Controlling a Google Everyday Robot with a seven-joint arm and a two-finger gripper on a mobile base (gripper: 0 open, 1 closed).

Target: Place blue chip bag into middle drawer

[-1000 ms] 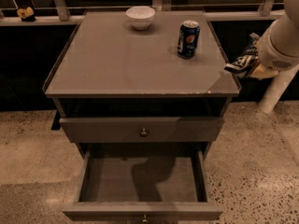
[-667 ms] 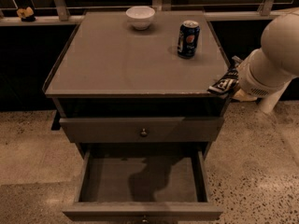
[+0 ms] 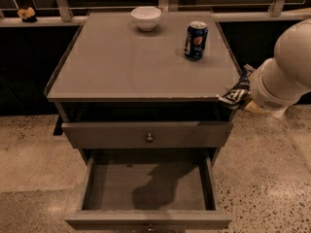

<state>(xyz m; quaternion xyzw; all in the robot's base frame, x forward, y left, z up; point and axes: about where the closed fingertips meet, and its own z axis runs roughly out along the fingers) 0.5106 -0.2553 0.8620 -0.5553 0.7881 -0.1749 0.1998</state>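
The blue chip bag [image 3: 237,92] is a crumpled dark-blue foil bag held in the air just off the cabinet's front right corner. My gripper [image 3: 246,100] is shut on it, mostly hidden behind my white arm [image 3: 284,76] coming in from the right. The middle drawer [image 3: 146,219] is pulled out below the cabinet, its grey inside bare and shadowed. The bag is above and to the right of the drawer's opening.
The upper drawer front [image 3: 146,134] with a round knob [image 3: 149,138] is shut. On the cabinet top [image 3: 121,67] stand a white bowl [image 3: 146,18] at the back and an upright blue soda can [image 3: 196,40] at the back right. Speckled floor lies all around.
My arm has swung left and nearer with the chip bag, from right of the cabinet to its front right corner. The drawer, bowl and can have not moved.
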